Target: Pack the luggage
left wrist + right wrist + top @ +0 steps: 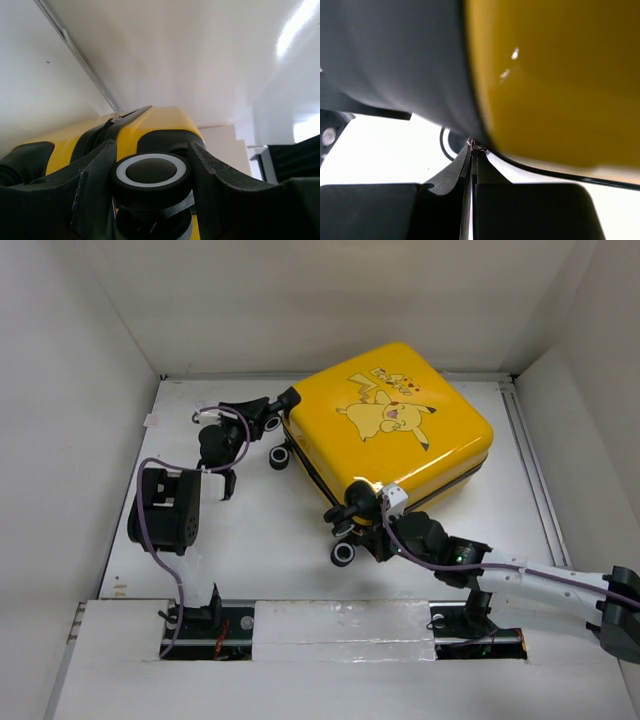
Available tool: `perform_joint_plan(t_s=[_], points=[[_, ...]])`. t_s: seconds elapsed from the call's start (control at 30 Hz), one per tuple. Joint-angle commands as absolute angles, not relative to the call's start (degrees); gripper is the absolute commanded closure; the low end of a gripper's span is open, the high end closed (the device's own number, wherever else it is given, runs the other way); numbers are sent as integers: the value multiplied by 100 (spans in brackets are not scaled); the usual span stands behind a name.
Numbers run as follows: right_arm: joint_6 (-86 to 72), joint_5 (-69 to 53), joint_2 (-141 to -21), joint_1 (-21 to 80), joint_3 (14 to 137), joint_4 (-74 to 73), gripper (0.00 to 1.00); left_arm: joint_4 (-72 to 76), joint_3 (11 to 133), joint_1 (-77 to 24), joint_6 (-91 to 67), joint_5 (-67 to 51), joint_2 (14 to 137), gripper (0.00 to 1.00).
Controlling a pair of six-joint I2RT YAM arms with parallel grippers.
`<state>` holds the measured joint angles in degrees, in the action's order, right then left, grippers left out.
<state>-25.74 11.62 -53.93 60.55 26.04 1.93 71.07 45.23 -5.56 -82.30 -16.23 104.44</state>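
Observation:
The luggage (400, 425) is a yellow suitcase with a Pikachu print. It lies flat and closed at the back middle of the white table. My left gripper (283, 408) is at its far left corner. In the left wrist view its fingers (95, 170) press both sides of a black wheel (151, 172) with a white ring, under the yellow shell (160, 122). My right gripper (362, 498) is at the near corner by the black zip band. In the right wrist view it (472, 148) is shut, pinching a small zip pull (476, 145) under the shell (560, 75).
Two more black wheels (343, 552) stick out at the suitcase's near left corner and one (280, 455) on its left side. White walls close in the table at the back, left and right. A raised rail (530, 470) runs along the right side.

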Motion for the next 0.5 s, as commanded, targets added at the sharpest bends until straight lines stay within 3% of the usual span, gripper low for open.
perform_joint_plan(t_s=[0.0,0.3,0.47], points=[[-2506,730,-4879,5626,2830,1187,100,7471,4089,-501,-7630,-1231,9406,100],[-2127,-1404,-5141,3044,3717,1072,100,7129,1382,-860,-6760,-327,6551,100],[-2346,-1189,-5196,2864,3517,1011,100,5066,862,-1546,-6180,87,4390,100]])
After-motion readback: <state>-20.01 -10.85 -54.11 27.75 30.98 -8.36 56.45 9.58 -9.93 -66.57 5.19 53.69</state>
